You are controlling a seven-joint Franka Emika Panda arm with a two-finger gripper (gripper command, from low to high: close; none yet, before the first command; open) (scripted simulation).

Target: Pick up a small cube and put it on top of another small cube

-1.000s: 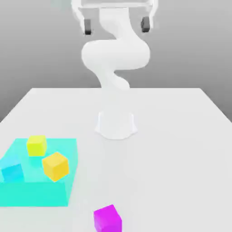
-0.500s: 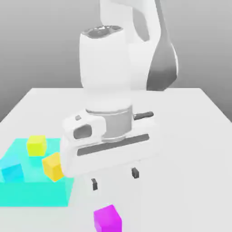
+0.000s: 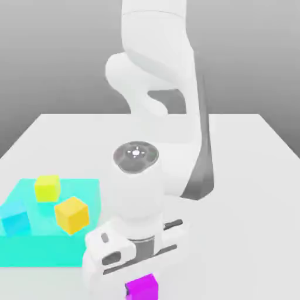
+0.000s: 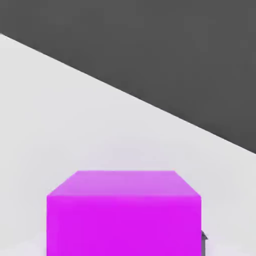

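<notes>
The white arm (image 3: 158,117) bent forward and down over the near edge of the white table (image 3: 246,193), and its hand sat low at the front of the exterior view, directly above the magenta cube (image 3: 142,288). That cube lay on the bare table surface near the front edge, a little toward the exterior view's left of centre, with the body of the hand covering its upper part so that just its lower front face showed beneath the hand. In the hand view the magenta cube (image 4: 124,212) stood close under the camera, squarely in line with it, resting flat on the table with its top face and one side face showing. A small dark tip (image 4: 203,237) showed right beside one lower corner of the cube, seemingly part of a finger, but whether the pincer was spread or closed, or touching the cube, could not be told. Well apart from the magenta cube, toward the exterior view's left, a flat teal platform (image 3: 41,249) lay on the table. On it stood three small cubes: a yellow-green cube (image 3: 47,187) toward the back, an orange-yellow cube (image 3: 71,214) near the platform's edge toward the exterior view's right, and a cyan cube (image 3: 15,221) toward the exterior view's left. These three stood apart from one another, each upright on the platform.
</notes>
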